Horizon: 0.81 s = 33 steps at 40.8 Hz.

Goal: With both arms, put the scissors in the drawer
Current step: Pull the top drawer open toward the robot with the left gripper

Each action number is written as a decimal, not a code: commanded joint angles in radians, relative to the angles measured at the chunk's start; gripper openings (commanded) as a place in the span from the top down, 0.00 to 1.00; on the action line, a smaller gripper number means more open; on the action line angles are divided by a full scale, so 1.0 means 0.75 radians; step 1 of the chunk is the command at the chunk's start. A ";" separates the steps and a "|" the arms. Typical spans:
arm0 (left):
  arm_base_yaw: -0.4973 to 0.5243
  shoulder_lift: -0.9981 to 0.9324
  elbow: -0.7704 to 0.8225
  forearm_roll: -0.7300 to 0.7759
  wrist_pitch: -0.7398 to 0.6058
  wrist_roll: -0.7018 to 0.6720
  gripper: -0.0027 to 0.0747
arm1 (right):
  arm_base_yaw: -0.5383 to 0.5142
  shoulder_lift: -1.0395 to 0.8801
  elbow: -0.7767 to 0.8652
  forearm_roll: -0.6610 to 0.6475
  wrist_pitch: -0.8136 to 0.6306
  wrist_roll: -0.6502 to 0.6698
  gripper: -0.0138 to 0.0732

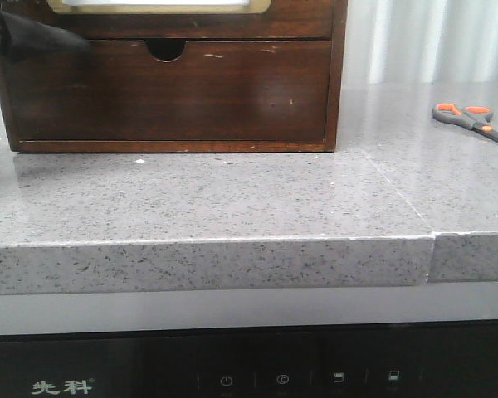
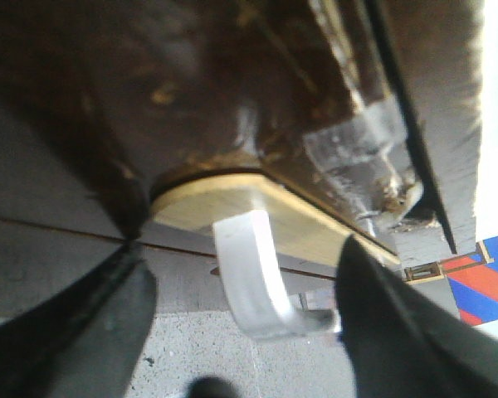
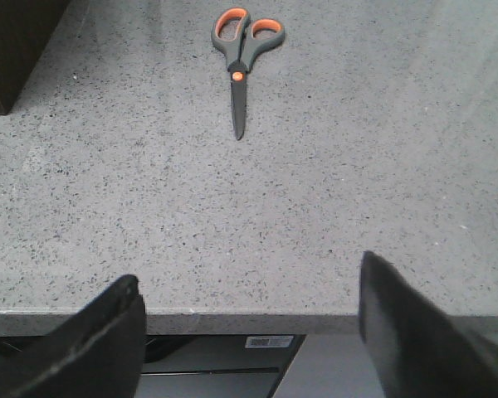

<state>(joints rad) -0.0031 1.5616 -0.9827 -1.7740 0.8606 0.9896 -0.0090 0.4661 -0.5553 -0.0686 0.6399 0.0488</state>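
**Scissors on desk, drawer shut**

While the scissors are laid on the grey desk, right of the cabinet, "先科" is read below. Both claws, left and right, are spread wide, holding nothing; the drawer is seen shut.

Scissors right of cabinet (apart)

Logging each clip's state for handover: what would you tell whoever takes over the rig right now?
Left gripper: jaws open, straddling the white handle on the drawer front; no grasp visible yet.
Right gripper: jaws open, empty, over the counter edge, short of the scissors.
Scissors lie flat and closed on the grey countertop, right of the cabinet.
Done: both arms positioned.
Left: pull the drawer open, pick up scissors, place inside.
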 commanded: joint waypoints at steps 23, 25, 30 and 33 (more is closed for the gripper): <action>-0.009 -0.119 0.079 -0.116 0.317 0.040 0.82 | 0.003 0.019 -0.043 -0.017 -0.090 -0.003 0.20; -0.009 -0.153 0.125 -0.116 0.330 0.057 0.82 | 0.003 0.019 -0.043 -0.017 -0.090 -0.003 0.20; -0.009 -0.251 0.242 -0.116 0.367 0.099 0.82 | 0.003 0.019 -0.043 -0.017 -0.090 -0.003 0.20; -0.009 -0.327 0.330 -0.116 0.389 0.109 0.82 | 0.003 0.019 -0.043 -0.017 -0.090 -0.003 0.20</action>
<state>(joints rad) 0.0034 1.4148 -0.7729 -1.8392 0.9866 0.9898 -0.0090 0.4661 -0.5553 -0.0686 0.6399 0.0488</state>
